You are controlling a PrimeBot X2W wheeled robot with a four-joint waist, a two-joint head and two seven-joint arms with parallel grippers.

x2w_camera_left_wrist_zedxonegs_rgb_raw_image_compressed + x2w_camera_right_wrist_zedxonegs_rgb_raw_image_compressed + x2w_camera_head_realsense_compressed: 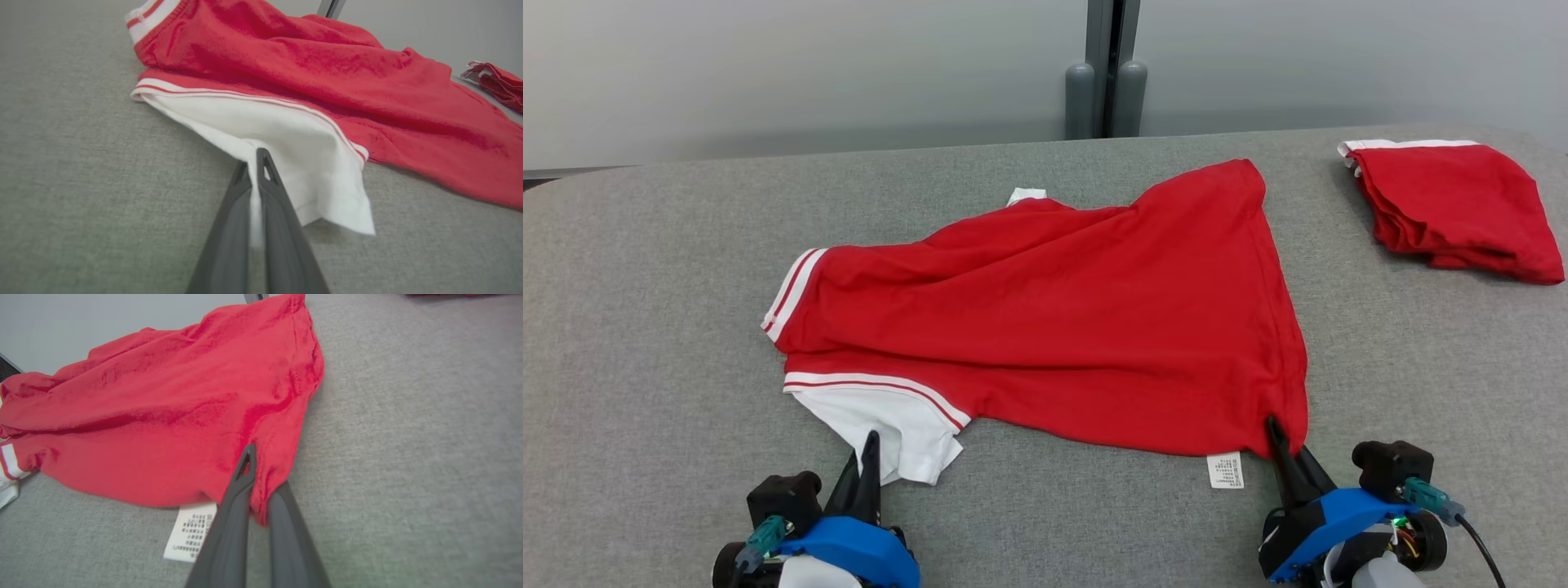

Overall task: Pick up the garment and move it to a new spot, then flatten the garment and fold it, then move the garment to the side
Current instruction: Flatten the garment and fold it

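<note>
Left wrist, left pincer point(252, 157) nipping garment point(327, 81) sleeve, right wrist, care label point(191, 531)

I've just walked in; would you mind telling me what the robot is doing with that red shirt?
The robot is handling a red knit shirt with white striped trim, which lies rumpled and partly spread on the grey fabric-covered table. Its left jaws are shut on the shirt's white cloth section, and its right jaws are shut on the red hem corner beside the white care label. The shirt is not yet flat or folded. A second red bundled garment lies at the far right.

Rumpled red-and-white garment point(1062, 327) on table
</note>
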